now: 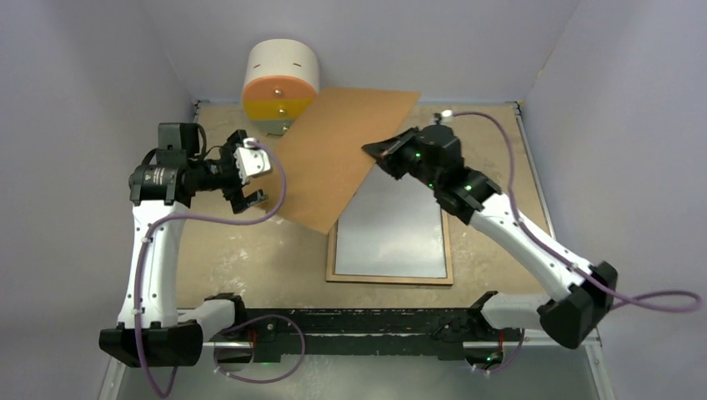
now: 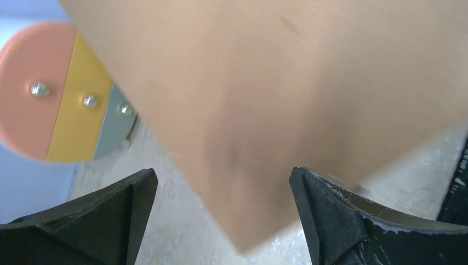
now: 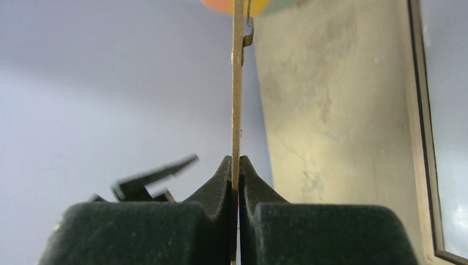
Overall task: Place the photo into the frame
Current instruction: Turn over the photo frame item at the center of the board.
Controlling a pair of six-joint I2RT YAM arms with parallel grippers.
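Note:
The frame [image 1: 389, 279] lies flat at the table's middle, its light-brown wood rim up, also at the right edge of the right wrist view [image 3: 422, 138]. A pale grey surface [image 1: 392, 233] fills it; whether that is the photo or bare glass I cannot tell. My right gripper [image 1: 379, 152] is shut on the edge of a plain brown backing board [image 1: 342, 154], held raised and tilted over the frame's far left corner. The right wrist view shows the board edge-on [image 3: 238, 110] between the fingertips [image 3: 238, 163]. My left gripper [image 1: 254, 171] is open beside the board's left side; the board's corner [image 2: 276, 99] hangs between its fingers [image 2: 221, 174], untouched.
A white cylinder with orange, yellow and grey-green bands [image 1: 280, 83] stands at the back left against the wall, also in the left wrist view [image 2: 60, 94]. Pale walls close in the table on three sides. The arm bases line the near edge.

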